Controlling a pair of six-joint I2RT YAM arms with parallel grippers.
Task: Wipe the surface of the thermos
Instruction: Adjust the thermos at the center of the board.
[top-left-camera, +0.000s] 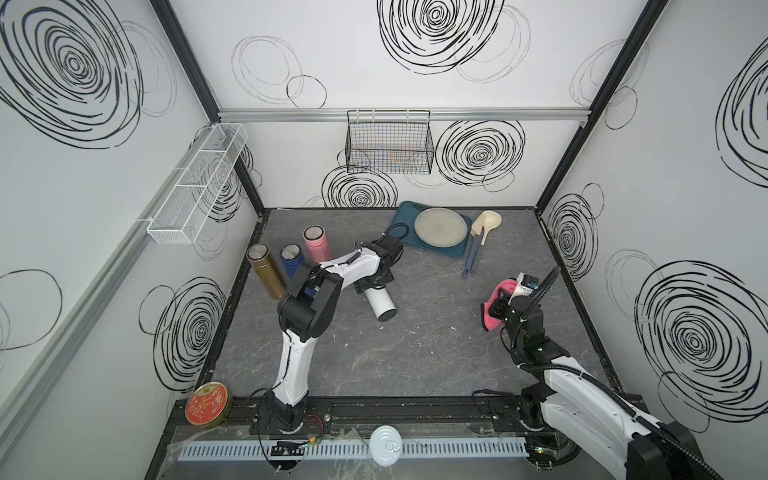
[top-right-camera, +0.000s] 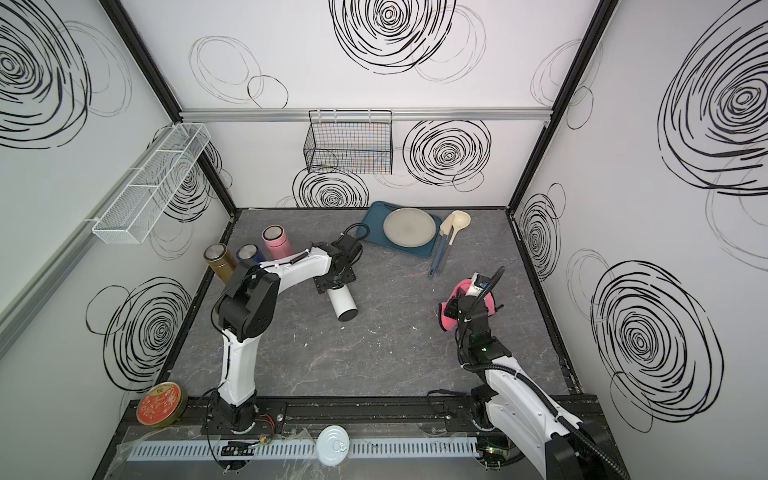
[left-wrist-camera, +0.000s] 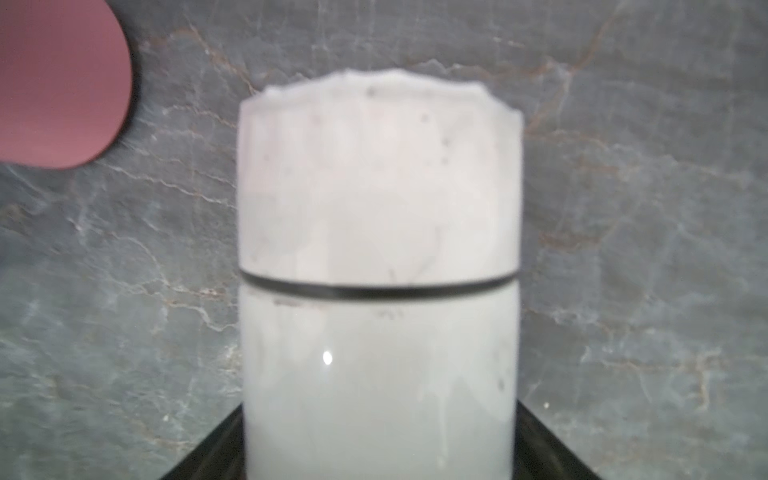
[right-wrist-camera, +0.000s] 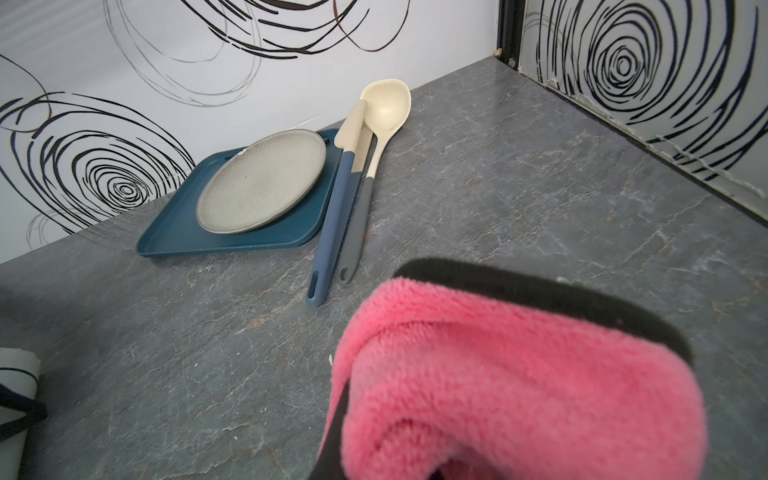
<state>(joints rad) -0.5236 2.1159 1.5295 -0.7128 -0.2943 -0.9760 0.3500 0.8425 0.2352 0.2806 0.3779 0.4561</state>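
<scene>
Lying mid grey marbled surface, swirl-print walls: white thermos, L gripper astride, grip unclear; R gripper pinches pink cloth.

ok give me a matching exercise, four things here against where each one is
Things:
1 white thermos
2 cloth
3 plate
4 gold thermos

Places:
a on the tray
b in the right gripper
c beside the blue thermos
d at the left gripper

Pairs: 1-d, 2-b, 3-a, 4-c
</scene>
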